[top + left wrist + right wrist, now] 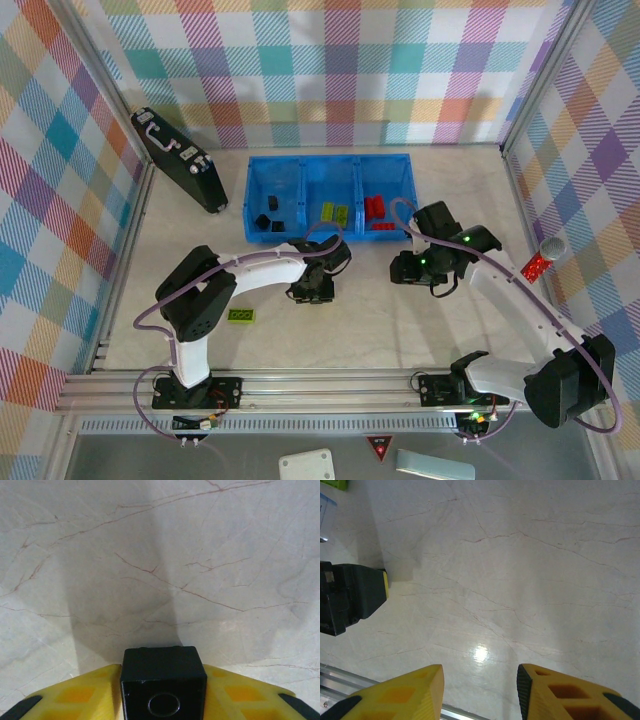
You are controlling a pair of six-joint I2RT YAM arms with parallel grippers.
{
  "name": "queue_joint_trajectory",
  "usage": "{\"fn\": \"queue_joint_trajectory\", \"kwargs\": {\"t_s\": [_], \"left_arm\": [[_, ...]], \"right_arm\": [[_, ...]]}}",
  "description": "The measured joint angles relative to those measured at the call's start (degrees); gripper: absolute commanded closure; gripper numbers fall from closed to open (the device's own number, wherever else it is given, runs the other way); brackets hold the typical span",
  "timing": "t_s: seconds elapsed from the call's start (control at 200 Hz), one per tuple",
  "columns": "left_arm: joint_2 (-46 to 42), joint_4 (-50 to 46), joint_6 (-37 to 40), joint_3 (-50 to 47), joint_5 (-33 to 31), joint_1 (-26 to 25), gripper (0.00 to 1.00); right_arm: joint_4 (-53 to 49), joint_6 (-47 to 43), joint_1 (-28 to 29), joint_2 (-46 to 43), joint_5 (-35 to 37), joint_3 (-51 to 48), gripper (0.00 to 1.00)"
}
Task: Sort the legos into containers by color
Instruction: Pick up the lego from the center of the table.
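left wrist view: left claw (163,680) clamps a black brick (163,665), likely bound for the tray (330,157)'s black compartment; right claw (479,672) stands apart, empty.

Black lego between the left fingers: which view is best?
Left wrist: the black lego sits close-up between the yellow fingers of the left gripper. From the top, the gripper's body covers it; the right wrist view catches that gripper side-on.
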Motion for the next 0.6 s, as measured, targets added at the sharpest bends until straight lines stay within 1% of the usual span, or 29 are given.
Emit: {"fn": "queue_joint_trajectory", "kwargs": {"t_s": [0.255, 0.6], "left_arm": [[-0.2, 0.0, 0.0, 0.0, 0.0, 0.0, 0.65], [-1.0, -0.3, 0.3, 0.0, -0.3, -0.3, 0.66]], "right_arm": [[0.0, 0.6, 0.2, 0.0, 0.0, 0.0, 0.55], [0.0, 0.8, 0.4, 0.0, 0.0, 0.0, 0.55]]}}
